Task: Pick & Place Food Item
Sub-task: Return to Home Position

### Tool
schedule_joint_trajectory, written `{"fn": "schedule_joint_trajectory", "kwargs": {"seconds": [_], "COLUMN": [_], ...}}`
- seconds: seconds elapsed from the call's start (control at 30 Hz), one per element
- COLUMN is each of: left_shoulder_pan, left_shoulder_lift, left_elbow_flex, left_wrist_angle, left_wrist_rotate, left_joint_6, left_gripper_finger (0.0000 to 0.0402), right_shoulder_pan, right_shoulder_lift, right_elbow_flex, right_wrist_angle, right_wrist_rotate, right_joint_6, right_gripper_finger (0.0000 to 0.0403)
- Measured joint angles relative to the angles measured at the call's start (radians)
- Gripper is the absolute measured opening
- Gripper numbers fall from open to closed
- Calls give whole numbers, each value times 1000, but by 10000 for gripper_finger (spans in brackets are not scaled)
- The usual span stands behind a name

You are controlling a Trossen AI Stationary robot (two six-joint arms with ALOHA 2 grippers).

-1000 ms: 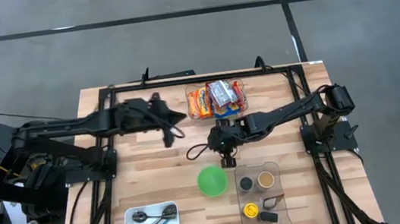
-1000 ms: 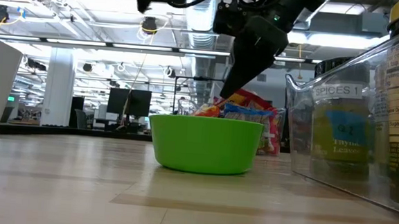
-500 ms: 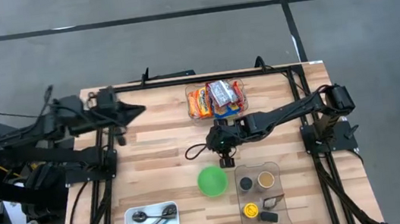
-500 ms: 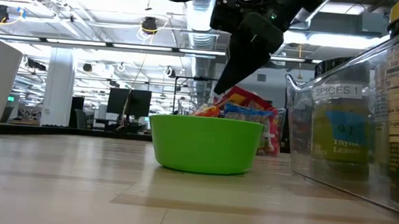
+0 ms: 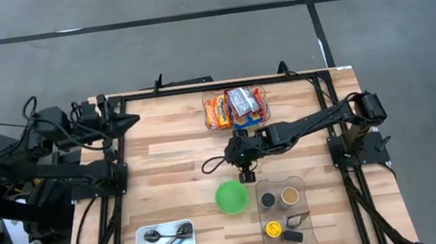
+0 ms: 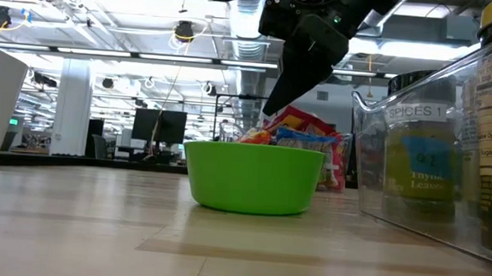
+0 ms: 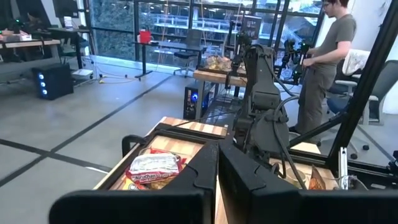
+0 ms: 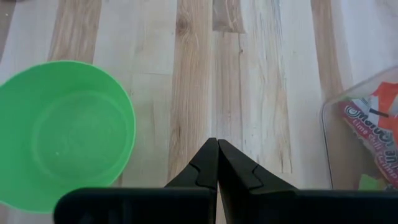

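The food items are a heap of crinkled film snack packets (image 5: 235, 107), orange, red and silver-grey, with printed lettering. They are piled in a clear plastic tub (image 5: 209, 115) at the middle of the far edge of the pale wooden surface (image 5: 174, 169).

The packets are judged to be light, soft and somewhat slippery, with contents that could be crushed. A gentle pinch is therefore advised. The silver-grey packet on top of the heap is judged the easiest to reach. Hold is best taken at a crimped end seam, or across its narrow width, so that the film is gathered rather than squeezed flat. The tub's thin wall should be kept clear of the fingers.

The right end effector (image 8: 217, 146) is held over bare wood between the tub and the round green plastic bowl (image 5: 230, 196), with its fingers pressed together and nothing between them. The bowl is seen to be empty.

The left end effector (image 7: 217, 149) is tucked in at the left far corner of the surface, well apart from the tub. It is likewise closed on nothing.
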Motion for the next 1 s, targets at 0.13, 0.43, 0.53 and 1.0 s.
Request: {"fn": "schedule_joint_trajectory", "kwargs": {"seconds": [0.13, 0.43, 0.53, 1.0], "left_shoulder_pan": [0, 0, 0, 0], "left_shoulder_lift": [0, -41, -80, -255], "left_elbow_flex": [0, 0, 0, 0], "left_wrist_angle": [-7, -7, -6, -67], "left_wrist_rotate": [0, 0, 0, 0], "left_joint_6": [32, 63, 62, 43], "left_gripper_finger": [7, 7, 7, 7], "right_shoulder_pan": [0, 0, 0, 0], "right_shoulder_lift": [0, 0, 0, 0], "right_elbow_flex": [0, 0, 0, 0], "right_wrist_angle": [0, 0, 1, 13], "right_wrist_rotate": [-1, -1, -1, -1], "right_joint_6": [2, 3, 3, 3], "right_gripper_finger": [0, 0, 0, 0]}}
